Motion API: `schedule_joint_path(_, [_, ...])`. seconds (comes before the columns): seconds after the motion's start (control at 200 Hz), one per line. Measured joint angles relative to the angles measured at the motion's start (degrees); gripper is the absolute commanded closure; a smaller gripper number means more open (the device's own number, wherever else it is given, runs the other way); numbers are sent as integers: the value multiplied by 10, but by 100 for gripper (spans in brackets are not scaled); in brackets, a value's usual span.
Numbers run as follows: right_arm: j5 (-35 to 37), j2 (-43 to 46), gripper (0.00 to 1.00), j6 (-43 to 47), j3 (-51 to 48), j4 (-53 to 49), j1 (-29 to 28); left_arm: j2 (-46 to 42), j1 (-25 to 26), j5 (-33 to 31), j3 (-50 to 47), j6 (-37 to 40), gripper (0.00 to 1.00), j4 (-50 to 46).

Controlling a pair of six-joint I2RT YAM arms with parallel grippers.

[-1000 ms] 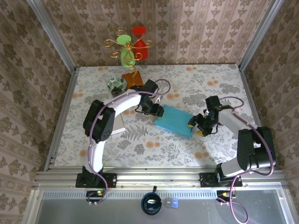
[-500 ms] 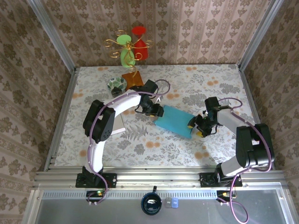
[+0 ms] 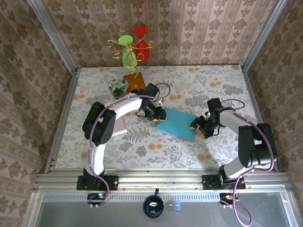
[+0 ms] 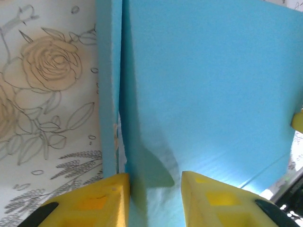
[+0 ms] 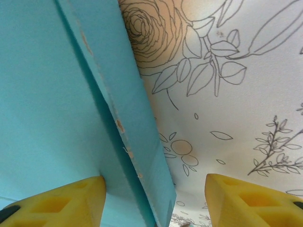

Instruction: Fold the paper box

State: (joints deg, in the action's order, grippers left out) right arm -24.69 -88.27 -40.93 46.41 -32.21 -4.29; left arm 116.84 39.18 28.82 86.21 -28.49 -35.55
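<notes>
the paper box (image 3: pixel 177 122) lies centred on the desk (image 3: pixel 213 85). the left claw (image 4: pixel 155 177), narrowly parted, and the right claw (image 5: pixel 155 182), wide apart, each straddle a raised edge flap (image 5: pixel 137 118) unpinched, apparently to crease walls.

Our twin arms, white and black
Our left arm (image 3: pixel 120 105) and right arm (image 3: pixel 232 121) wear white shells with black joints; purple cables (image 3: pixel 165 85) loop alongside, black base plates (image 3: pixel 97 182) anchor them, and the left claw (image 3: pixel 160 115) and right claw (image 3: pixel 196 127) carry blocky yellow fingers (image 4: pixel 97 203).

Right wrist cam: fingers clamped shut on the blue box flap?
No, the blue box flap sits by one finger, with patterned table showing before the other.
</notes>
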Motion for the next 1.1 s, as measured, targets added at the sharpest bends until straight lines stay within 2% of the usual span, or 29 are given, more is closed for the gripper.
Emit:
schedule_joint_path(0.25, [-1,-4,42,-10,0,13,0,-1,1,13,-15,-31,72,4])
schedule_joint_path(0.31, [-1,-7,42,-11,0,15,0,-2,1,12,-16,-30,70,3])
schedule_joint_path(0.405, [-3,-11,42,-10,0,20,0,-2,1,7,-13,-19,60,-10])
schedule_joint_path(0.48, [-8,-15,42,-10,1,24,0,-2,1,-2,-3,-11,56,-30])
schedule_joint_path(0.8, [-17,-22,48,-8,2,29,0,-20,-2,-37,14,8,54,-80])
schedule_joint_path(1.1, [-19,-31,52,-1,15,28,0,-24,-21,-35,5,11,55,-66])
